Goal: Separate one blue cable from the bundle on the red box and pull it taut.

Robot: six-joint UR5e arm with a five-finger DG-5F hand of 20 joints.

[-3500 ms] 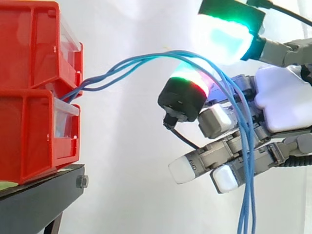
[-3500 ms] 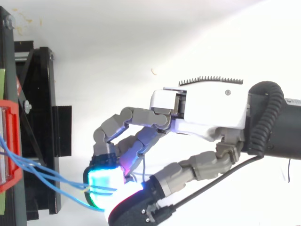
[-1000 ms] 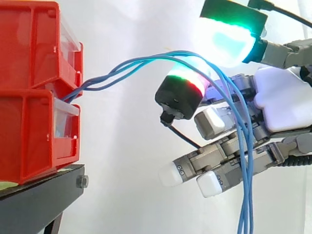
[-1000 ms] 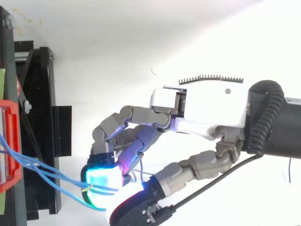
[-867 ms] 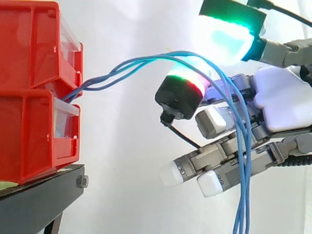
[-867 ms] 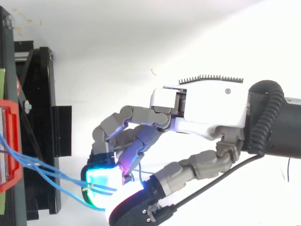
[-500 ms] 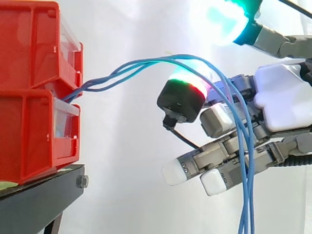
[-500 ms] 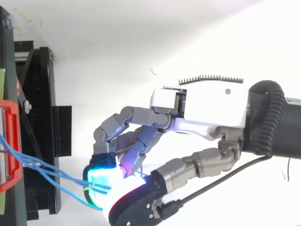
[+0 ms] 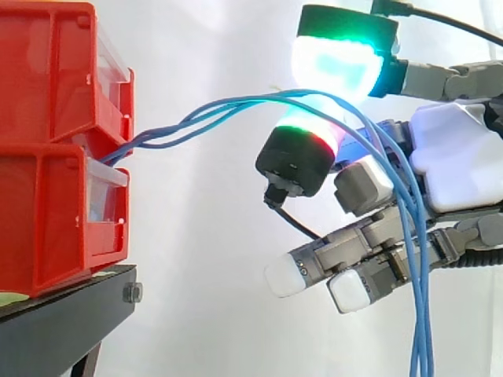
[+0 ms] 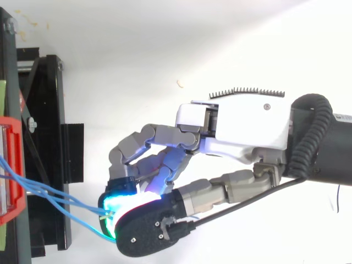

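Pinching blue cables (image 9: 228,106) with robot hand (image 9: 456,169).
Holds them between glowing pads (image 9: 334,63); come out of red bins (image 9: 47,149) at 9 o'clock, drop toward 5 o'clock.

Hand (image 10: 236,129) in from right, fingers curled; glowing pads pinch blue cables (image 10: 41,191) from red bin (image 10: 11,124), crossing black stand (image 10: 47,137).

hand (image 10: 247,129) closing: top cyan-green pad (image 9: 336,63) is lower and further left than 0.5 s ago, now just above the blue cables (image 9: 212,111) and the red-green pad (image 9: 300,153). From above, its black back now covers the cyan glow. Hanging cable run sits further right.
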